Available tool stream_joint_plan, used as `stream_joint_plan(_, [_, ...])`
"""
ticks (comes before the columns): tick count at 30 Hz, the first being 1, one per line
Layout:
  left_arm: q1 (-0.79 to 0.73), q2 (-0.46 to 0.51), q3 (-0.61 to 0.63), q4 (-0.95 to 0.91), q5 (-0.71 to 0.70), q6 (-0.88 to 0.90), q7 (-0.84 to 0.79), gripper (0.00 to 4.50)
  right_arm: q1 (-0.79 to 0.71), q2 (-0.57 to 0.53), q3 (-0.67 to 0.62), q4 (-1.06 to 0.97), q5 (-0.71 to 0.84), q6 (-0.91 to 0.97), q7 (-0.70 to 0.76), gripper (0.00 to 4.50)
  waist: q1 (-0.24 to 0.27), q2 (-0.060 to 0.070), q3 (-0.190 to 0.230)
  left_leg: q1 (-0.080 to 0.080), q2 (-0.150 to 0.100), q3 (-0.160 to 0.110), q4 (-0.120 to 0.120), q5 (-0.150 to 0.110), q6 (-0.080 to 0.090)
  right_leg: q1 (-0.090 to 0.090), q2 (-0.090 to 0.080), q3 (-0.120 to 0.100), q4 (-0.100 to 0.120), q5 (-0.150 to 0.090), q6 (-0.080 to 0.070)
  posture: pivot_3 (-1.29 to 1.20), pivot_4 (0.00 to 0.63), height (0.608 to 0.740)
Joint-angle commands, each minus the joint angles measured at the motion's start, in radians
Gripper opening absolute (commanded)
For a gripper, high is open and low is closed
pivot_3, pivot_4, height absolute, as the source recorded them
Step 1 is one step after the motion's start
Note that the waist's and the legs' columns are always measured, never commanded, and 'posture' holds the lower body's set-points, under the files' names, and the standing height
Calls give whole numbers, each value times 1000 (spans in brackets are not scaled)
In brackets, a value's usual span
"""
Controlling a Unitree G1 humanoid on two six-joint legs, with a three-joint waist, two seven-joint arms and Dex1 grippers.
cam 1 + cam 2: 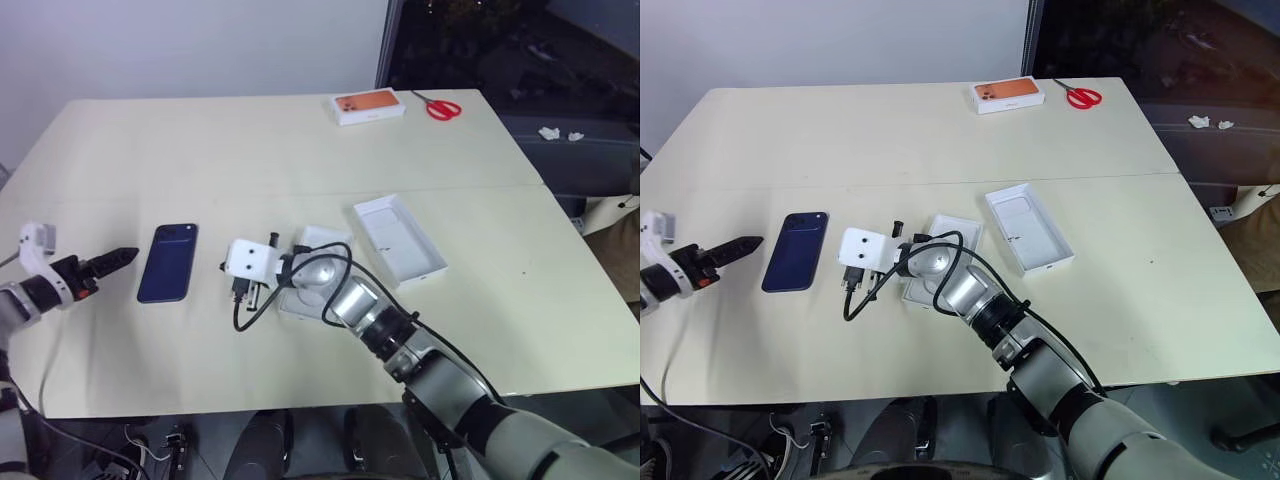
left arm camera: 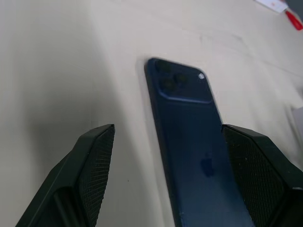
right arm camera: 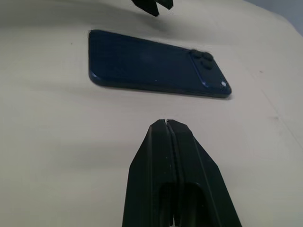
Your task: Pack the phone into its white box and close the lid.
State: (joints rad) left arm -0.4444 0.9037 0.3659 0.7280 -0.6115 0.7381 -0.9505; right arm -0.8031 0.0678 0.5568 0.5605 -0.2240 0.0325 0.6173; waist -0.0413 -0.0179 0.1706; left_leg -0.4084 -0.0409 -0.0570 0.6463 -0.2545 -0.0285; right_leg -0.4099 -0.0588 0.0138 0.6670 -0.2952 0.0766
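Flanking the phone (image 1: 168,262), which lies flat, back up, on the bench (image 1: 300,140), I've got the left end effector (image 1: 122,257) spread wide and empty, the right end effector (image 3: 164,124) pinched shut on nothing. Risk — a flat phone skidding away instead of lifting. My right arm hangs over the white box (image 1: 940,235); the lid (image 1: 400,238) sits beside, the orange-topped box (image 1: 368,105) and scissors (image 1: 440,106) well away.

Navy-blue phone (image 1: 168,262), cream table (image 1: 250,140), orange-topped white box (image 1: 368,106), red-handled scissors (image 1: 440,106).
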Motion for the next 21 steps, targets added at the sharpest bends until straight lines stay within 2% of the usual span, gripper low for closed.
stream_joint_plan(1, [-32,-13,-36,6,31,31,-32,3799,-25,37,16,36,-51,-48,-64,33,-3,0,0,0,0,0,0,0,0,0,0,0,0,0,0,0,150,740])
stream_joint_plan(9, [-24,-40,-123,-16,17,253,-189,3799,-50,79,11,117,-104,-60,-134,33,-2,0,0,0,0,0,0,0,0,1,1,1,2,0,0,0,150,740])
stream_joint_plan(15, [-18,-75,-135,-20,38,265,-202,3799,-98,88,7,190,-128,-94,-153,33,1,1,-1,2,-1,0,0,0,0,1,0,1,2,0,0,0,150,740])
stream_joint_plan(21, [-56,-114,-96,-29,45,236,-138,3799,-121,93,15,242,-138,-126,-126,33,13,2,-1,3,-2,-1,1,0,0,2,-1,0,2,0,0,0,150,740])
